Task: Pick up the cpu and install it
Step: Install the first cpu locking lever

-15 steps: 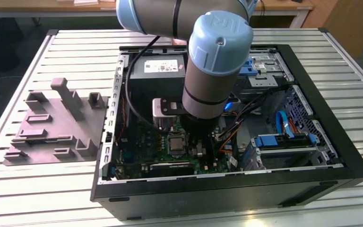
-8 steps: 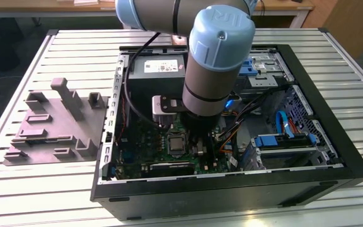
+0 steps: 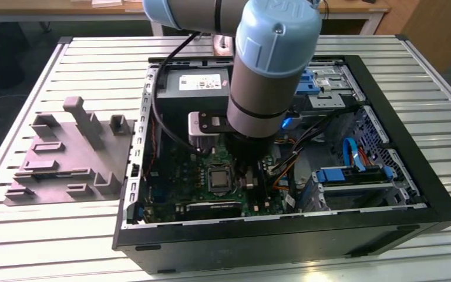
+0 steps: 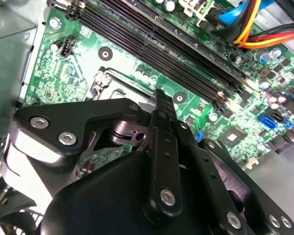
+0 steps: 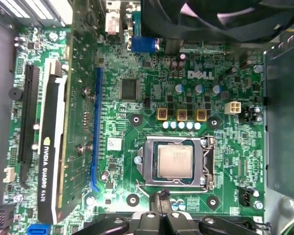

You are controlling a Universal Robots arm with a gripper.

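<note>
Inside an open black computer case (image 3: 413, 194) lying on a slatted metal table (image 3: 45, 235), a grey-and-blue robot arm (image 3: 269, 64) reaches down over the green motherboard (image 5: 152, 73). Seen in the first wrist view, the cpu (image 5: 175, 161), a silvery square chip with a paler rim, lies flat in the metal-framed socket (image 5: 208, 164), with nothing gripping it. The gripper (image 5: 162, 197) hangs just beside the socket's edge, and its fingers (image 5: 163, 198) appear drawn together to a single dark tip, holding nothing; most of the tool is cut off by the frame edge there. From the second wrist view, the gripper's black linkage (image 4: 117, 161) fills the foreground and hides most of the socket, leaving just a corner of its frame (image 4: 105, 81) visible beside the long dark memory slots (image 4: 152, 46). A black-edged expansion card (image 5: 51, 147) stands in a slot well to one side of the cpu, and a dark fan (image 5: 220, 17) crosses the frame, only partly seen. Across the exterior view, the arm's body blocks the gripper, and the socket area (image 3: 218, 176) shows the cpu as a small silvery square. On the exterior view's left, a grey moulded fixture (image 3: 69, 155) sits on the table beside the case.
</note>
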